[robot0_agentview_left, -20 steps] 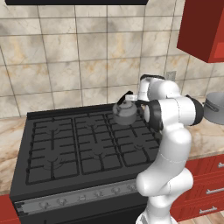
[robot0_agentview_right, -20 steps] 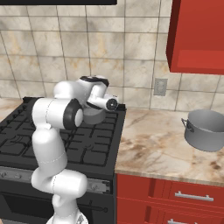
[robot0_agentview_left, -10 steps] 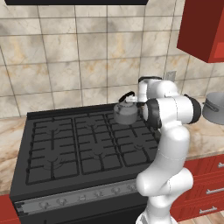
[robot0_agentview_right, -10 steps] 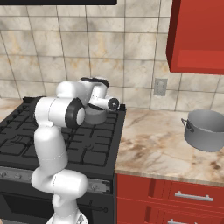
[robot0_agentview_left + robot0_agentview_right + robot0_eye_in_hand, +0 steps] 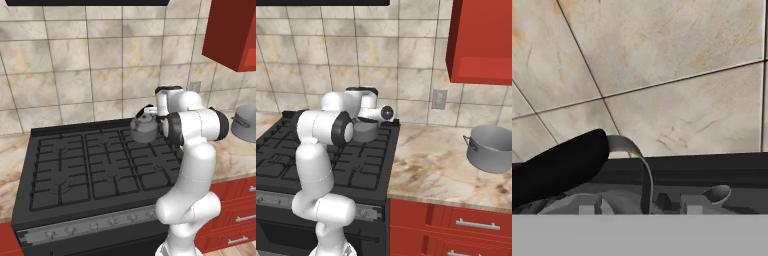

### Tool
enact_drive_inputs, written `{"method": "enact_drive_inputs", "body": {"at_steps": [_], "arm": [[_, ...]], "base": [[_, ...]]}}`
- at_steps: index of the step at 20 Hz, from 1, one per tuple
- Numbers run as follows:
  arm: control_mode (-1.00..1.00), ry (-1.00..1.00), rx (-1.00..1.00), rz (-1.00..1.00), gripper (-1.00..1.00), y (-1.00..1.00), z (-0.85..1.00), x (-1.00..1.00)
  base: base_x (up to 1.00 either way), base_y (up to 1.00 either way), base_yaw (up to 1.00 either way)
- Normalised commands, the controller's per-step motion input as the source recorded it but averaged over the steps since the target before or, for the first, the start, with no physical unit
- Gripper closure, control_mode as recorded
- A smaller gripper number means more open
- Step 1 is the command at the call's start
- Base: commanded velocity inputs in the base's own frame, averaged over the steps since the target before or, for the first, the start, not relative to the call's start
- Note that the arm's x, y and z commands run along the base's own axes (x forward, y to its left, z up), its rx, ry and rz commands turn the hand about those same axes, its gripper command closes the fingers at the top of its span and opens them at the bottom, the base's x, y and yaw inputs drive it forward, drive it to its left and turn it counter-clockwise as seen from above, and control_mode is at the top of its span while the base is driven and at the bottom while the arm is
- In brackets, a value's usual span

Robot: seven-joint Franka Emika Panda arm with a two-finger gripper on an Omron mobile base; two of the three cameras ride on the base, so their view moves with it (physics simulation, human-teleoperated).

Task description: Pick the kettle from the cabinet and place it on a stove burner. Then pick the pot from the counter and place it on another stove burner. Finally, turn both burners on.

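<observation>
On the stove: kettle (image 5: pixel 144 130) sits at the back right burner.
Gripper: beside its handle, state unclear.
Next target: pot (image 5: pixel 491 148), well right of stove.

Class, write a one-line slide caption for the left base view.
White arm reaches over the black cooktop, its hand beside the grey kettle on a rear burner; pot waits on the counter.
</observation>
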Motion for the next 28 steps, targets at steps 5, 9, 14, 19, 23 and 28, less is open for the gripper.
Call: {"method": "enact_drive_inputs", "body": {"at_steps": [5, 9, 14, 19, 23, 28], "arm": [[-1.0, 0.0, 0.01, 0.0, -1.0, -0.02, -0.08, -0.15], [-1.0, 0.0, 0.01, 0.0, -1.0, 0.0, -0.05, -0.12], [-1.0, -0.02, 0.04, 0.01, -1.0, -0.12, 0.01, -0.14], [-1.0, -0.01, 0.05, 0.04, -1.0, -0.16, 0.02, -0.1], [-1.0, 0.0, 0.03, 0.03, -1.0, -0.19, 0.06, -0.1], [-1.0, 0.0, 0.01, 0.01, -1.0, -0.1, 0.26, -0.09]], "base": [[0.0, 0.0, 0.0], [0.0, 0.0, 0.0], [0.0, 0.0, 0.0], [0.0, 0.0, 0.0], [0.0, 0.0, 0.0], [0.0, 0.0, 0.0]]}}
